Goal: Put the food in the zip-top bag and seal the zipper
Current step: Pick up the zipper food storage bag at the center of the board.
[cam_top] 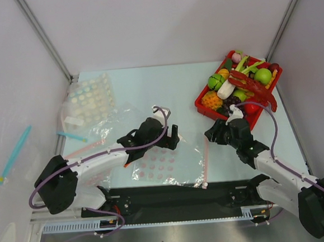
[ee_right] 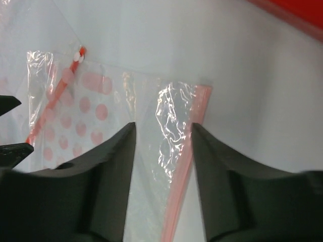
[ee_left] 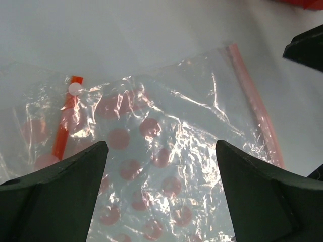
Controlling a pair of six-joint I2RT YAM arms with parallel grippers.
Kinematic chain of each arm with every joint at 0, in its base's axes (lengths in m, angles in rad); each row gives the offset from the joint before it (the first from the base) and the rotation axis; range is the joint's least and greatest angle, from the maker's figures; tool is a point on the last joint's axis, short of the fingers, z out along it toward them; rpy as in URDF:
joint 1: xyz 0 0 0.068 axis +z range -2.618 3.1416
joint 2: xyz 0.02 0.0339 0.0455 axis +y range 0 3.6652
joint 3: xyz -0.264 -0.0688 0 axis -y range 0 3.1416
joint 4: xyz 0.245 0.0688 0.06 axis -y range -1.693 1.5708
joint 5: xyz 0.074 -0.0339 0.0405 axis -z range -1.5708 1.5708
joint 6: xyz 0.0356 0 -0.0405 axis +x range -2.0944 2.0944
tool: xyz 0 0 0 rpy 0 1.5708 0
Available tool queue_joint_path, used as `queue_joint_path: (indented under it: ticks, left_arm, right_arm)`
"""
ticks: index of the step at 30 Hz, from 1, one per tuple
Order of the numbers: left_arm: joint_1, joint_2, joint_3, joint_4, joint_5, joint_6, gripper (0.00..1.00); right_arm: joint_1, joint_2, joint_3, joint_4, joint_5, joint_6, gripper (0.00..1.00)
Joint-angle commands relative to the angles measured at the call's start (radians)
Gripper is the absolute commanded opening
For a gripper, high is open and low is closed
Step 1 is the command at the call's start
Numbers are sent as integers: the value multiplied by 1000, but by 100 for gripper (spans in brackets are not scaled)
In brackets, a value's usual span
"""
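Bag (ee_right: 174,118) judged light, limp, slippery; best taken at the stiffer zipper (ee_right: 179,184), right edge. Left gripper (ee_left: 161,148) spread wide; right gripper (ee_right: 164,128) half-spread, clamping nothing.

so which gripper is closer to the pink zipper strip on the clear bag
Right. The right gripper hangs over the zipper, straddling it; the left gripper is over the dotted bag, zipper to its right.

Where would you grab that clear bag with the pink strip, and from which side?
Probably the mouth edge, just inside the pink zipper strip, coming down from the right. The clear bag lies flat, so only its crinkled film beside that straight strip offers a pinch; its other side overlaps the dotted bag.
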Motion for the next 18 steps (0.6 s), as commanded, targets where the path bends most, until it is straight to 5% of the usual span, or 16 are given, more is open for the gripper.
queue_joint_path:
  ticks: [1,7,18]
  left_arm:
    - [-2,8,-28,159,63,-37,93]
    - [-5,33,-36,181,-3,-27,92]
    - [-5,28,-13,193,37,-26,89]
  right_arm:
    - [5,-58,-29,-32,-1,11,59]
    - [23,-83,-94,-26,-22,49,60]
    - [35,201,-77,91,-128,112,59]
